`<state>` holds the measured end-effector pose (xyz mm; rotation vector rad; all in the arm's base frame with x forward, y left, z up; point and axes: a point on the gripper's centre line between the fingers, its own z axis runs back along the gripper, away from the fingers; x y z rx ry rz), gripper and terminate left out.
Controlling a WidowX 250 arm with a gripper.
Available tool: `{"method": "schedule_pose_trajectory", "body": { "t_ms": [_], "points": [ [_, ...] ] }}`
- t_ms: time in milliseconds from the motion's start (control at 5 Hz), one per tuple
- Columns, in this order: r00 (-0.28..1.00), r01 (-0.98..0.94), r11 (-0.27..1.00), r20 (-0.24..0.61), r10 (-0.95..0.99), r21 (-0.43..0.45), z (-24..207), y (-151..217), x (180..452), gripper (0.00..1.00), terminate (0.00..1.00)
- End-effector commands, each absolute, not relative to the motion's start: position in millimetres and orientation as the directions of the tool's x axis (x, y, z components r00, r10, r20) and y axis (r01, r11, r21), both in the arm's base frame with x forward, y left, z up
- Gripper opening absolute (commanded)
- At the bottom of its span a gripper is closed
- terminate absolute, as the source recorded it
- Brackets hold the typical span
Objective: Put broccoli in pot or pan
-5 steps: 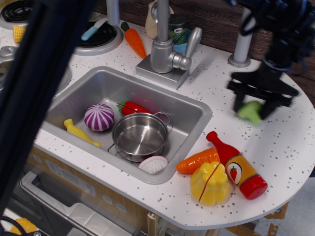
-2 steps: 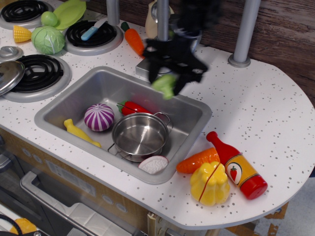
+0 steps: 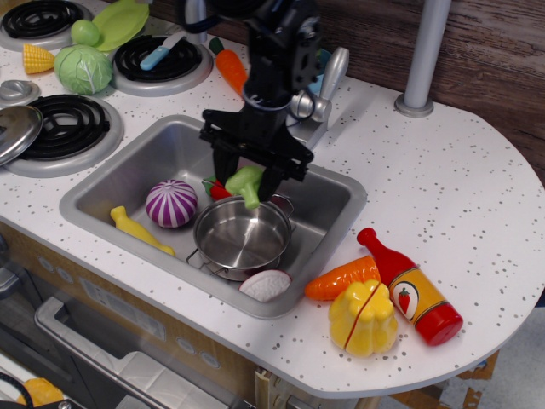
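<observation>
My gripper [image 3: 246,184] is shut on the light-green broccoli [image 3: 244,185] and holds it in the air just above the far rim of the shiny steel pot [image 3: 242,235]. The pot stands empty in the sink [image 3: 170,158], with its wire loop handles at the front left and back right. The black arm comes down from the top of the view, in front of the tap.
In the sink are a purple onion [image 3: 171,203], a red pepper [image 3: 217,188], a yellow piece [image 3: 136,227] and a radish half [image 3: 266,285]. On the counter at the right lie a carrot [image 3: 341,278], a yellow pepper [image 3: 364,318] and a ketchup bottle [image 3: 410,287]. A cabbage [image 3: 83,68] and a lid [image 3: 17,129] are on the stove.
The gripper has carried the broccoli from the right counter leftward over the sink and brought it to just above the pot.
</observation>
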<state>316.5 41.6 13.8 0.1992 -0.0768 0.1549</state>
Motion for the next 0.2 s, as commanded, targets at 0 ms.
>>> {"method": "schedule_pose_trajectory", "body": {
  "t_ms": [0],
  "points": [
    [0.978, -0.093, 0.98, 0.199, 0.056, 0.179, 24.3, 41.1, 320.5, 1.0, 1.0]
  ]
}}
